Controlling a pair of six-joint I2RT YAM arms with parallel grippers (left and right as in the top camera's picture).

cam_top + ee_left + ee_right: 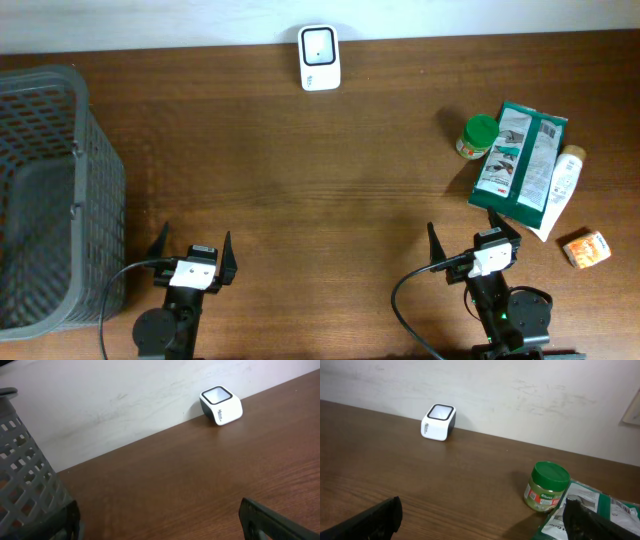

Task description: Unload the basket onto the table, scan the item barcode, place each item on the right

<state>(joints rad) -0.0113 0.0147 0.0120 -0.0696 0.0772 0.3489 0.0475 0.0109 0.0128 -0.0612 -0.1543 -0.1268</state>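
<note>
A white barcode scanner with a dark window stands at the table's far edge; it also shows in the left wrist view as the scanner and in the right wrist view as the scanner. The items lie at the right: a green-lidded jar, a green and white packet, a white tube and a small orange box. My left gripper is open and empty near the front edge. My right gripper is open too, just short of the packet.
A grey mesh basket stands at the left edge, close beside my left arm. A pale wall runs behind the scanner. Bare brown wood lies between the two grippers and the scanner.
</note>
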